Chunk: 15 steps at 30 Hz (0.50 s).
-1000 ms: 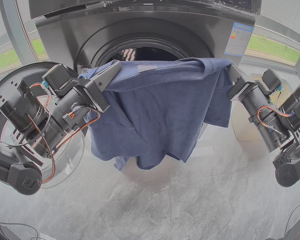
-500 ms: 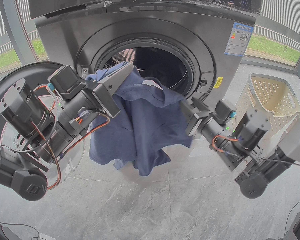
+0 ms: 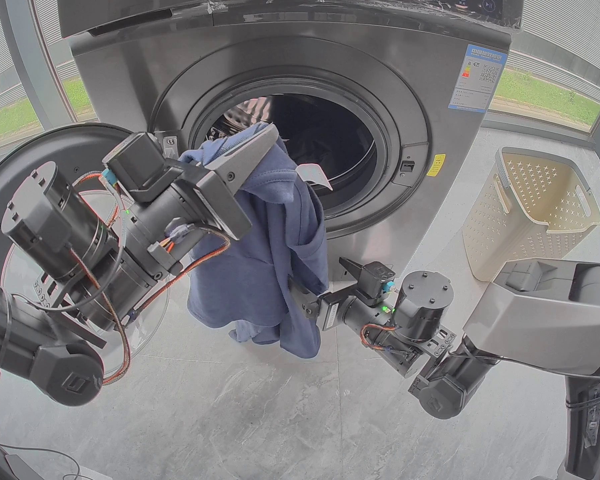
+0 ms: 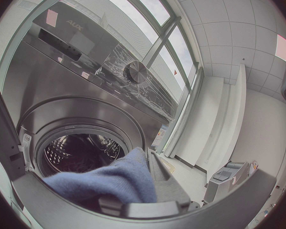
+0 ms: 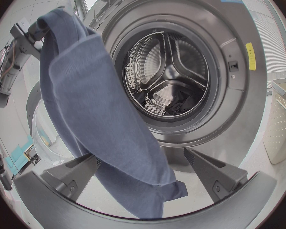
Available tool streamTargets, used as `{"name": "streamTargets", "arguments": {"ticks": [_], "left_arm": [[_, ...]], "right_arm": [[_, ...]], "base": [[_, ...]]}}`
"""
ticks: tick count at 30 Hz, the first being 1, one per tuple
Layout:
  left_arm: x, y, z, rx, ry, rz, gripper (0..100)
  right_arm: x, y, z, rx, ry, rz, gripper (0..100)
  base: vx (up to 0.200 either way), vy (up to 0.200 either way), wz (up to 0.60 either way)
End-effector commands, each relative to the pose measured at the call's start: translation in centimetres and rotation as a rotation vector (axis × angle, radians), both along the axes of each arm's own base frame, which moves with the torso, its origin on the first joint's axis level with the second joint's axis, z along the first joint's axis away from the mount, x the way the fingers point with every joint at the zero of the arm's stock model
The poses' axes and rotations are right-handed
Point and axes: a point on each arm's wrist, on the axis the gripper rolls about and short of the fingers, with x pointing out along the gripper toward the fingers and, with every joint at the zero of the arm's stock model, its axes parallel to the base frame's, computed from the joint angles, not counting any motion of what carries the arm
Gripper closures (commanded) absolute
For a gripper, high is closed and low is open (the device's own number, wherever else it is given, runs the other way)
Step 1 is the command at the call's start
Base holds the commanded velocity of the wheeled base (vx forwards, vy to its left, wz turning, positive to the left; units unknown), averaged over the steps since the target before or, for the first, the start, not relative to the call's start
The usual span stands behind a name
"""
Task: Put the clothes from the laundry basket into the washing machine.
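The right gripper (image 3: 300, 303) has let go of the blue T-shirt (image 3: 267, 261) and dropped from the shirt's far shoulder to a low spot in front of the washing machine (image 3: 380, 68), below the drum opening (image 3: 327, 148). The shirt, stretched wide between both arms a second ago, now hangs in a narrow fold from the left gripper (image 3: 250, 151) alone.

The left gripper is clamped on the shirt's upper edge, just before the left rim of the opening and beside the open door (image 3: 20, 148). The cloth is a plain, dull navy knit; it drapes over the gripper and falls in long folds toward the floor. A small white tag (image 3: 315, 175) sticks out at its top. The right gripper's jaws are spread wide, and in the right wrist view the lower part of the shirt hangs between them without being pinched.

A dark garment (image 5: 184, 102) lies at the bottom of the drum. The cream laundry basket (image 3: 533, 215) stands to the machine's right. The machine's front carries a blue-and-white sticker (image 3: 477, 78) near its top right corner and a small yellow one (image 3: 437, 165) beside the opening.
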Motion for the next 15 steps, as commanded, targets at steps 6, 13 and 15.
{"name": "streamTargets", "arguments": {"ticks": [6,13,15], "left_arm": [[0.1,-0.1,-0.2,0.004,0.004,0.000,100],[0.1,0.1,-0.1,0.002,0.001,0.004,100],[0.1,0.1,-0.1,0.003,0.002,0.004,100]], "right_arm": [[0.7,0.2,-1.9,-0.016,0.029,0.037,0],[-0.3,1.0,-1.6,-0.012,0.030,0.118,0],[-0.4,1.2,-1.9,-0.016,0.035,0.133,0]], "base": [[0.000,0.000,0.00],[0.000,0.000,0.00],[0.000,0.000,0.00]]}}
